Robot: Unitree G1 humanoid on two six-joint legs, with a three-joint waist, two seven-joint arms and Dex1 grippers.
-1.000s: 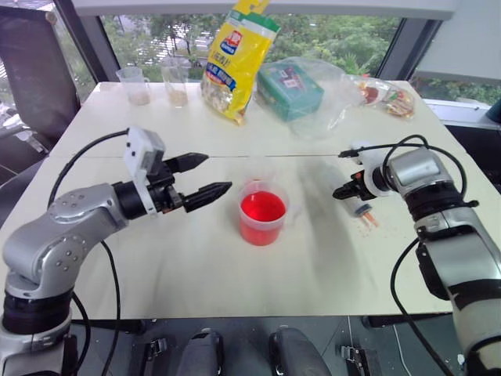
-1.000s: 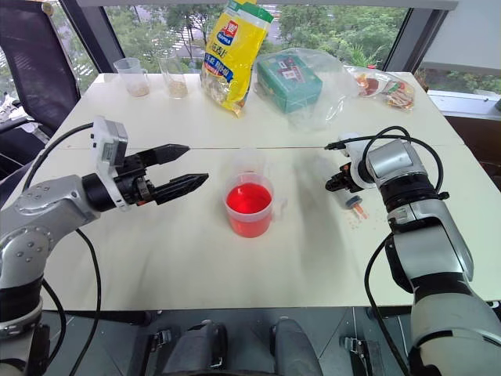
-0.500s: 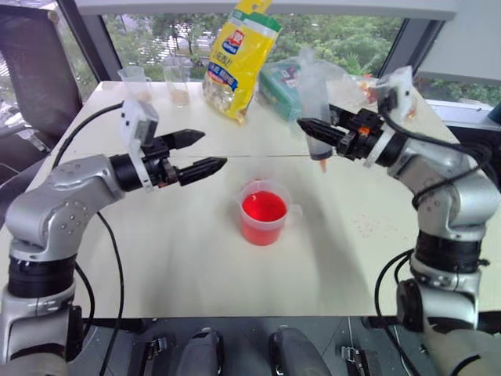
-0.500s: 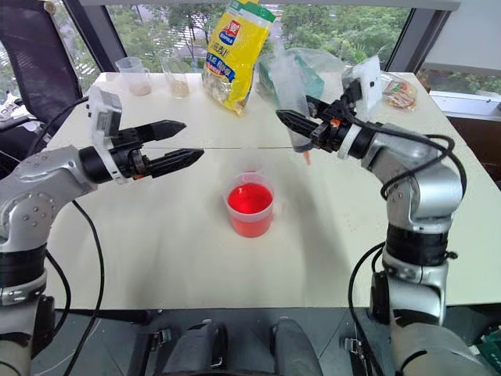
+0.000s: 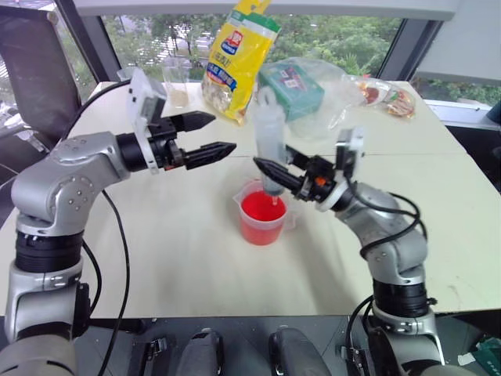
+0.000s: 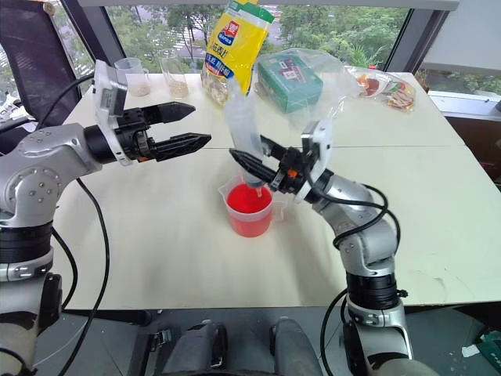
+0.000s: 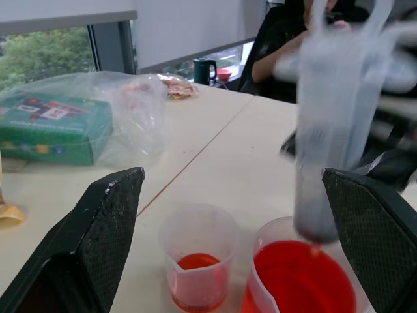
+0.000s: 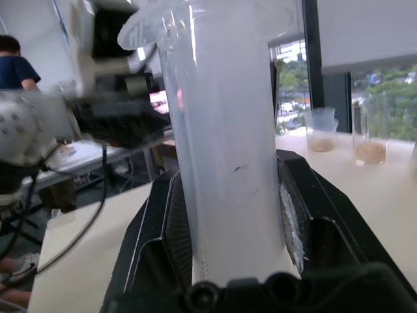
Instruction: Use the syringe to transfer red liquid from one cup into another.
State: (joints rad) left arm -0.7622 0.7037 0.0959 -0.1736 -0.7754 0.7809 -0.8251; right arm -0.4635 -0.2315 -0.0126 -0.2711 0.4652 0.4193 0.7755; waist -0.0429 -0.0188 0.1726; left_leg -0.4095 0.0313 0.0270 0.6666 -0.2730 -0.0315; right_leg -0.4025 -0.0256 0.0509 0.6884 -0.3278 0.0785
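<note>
Right gripper (image 5: 275,174) clamped on the syringe (image 5: 270,145) at the lower barrel, held upright with its red tip just over the red liquid (image 5: 262,207) in the measuring cup (image 5: 261,229). Left gripper (image 5: 213,133) spread wide, empty, hovering beside at the height of the syringe's upper part. Small clear cup (image 7: 199,264) just behind the red one, holding a little red. Likely light, stiff, smooth-walled plastic; slippery if wet. Best gripped at mid-barrel, leaving the white plunger free for the other claw.

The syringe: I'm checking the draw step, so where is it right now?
The syringe stands upright near the table's middle, clamped in the right gripper, with its tip just above the red cup. The open left gripper is to its left.
</note>
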